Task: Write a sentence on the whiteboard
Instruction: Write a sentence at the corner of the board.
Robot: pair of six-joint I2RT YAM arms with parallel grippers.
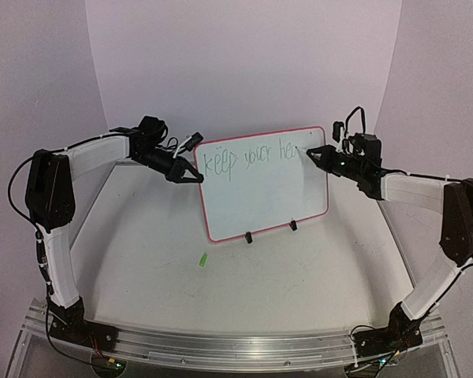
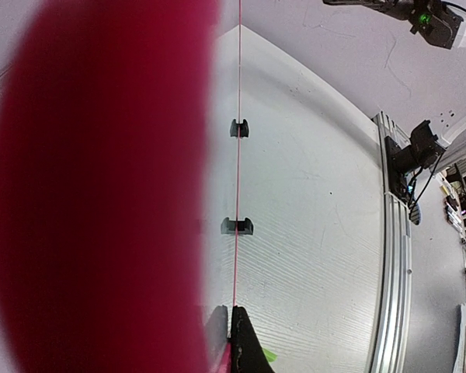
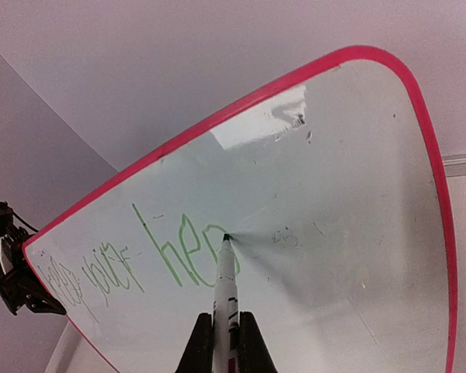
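Note:
The whiteboard (image 1: 264,185), white with a red-pink rim, stands upright on two black clip feet (image 1: 249,237) in the middle of the table. Green writing on it reads "keep your hea". My left gripper (image 1: 193,176) is shut on the board's left edge; in the left wrist view the rim (image 2: 238,155) runs edge-on between the fingers (image 2: 245,342). My right gripper (image 1: 315,155) is shut on a white marker (image 3: 225,291), whose tip touches the board (image 3: 334,194) at the last green letter (image 3: 210,241).
A small green marker cap (image 1: 202,259) lies on the table in front of the board. The table's metal front rail (image 1: 244,342) runs along the near edge. White walls enclose the back and sides.

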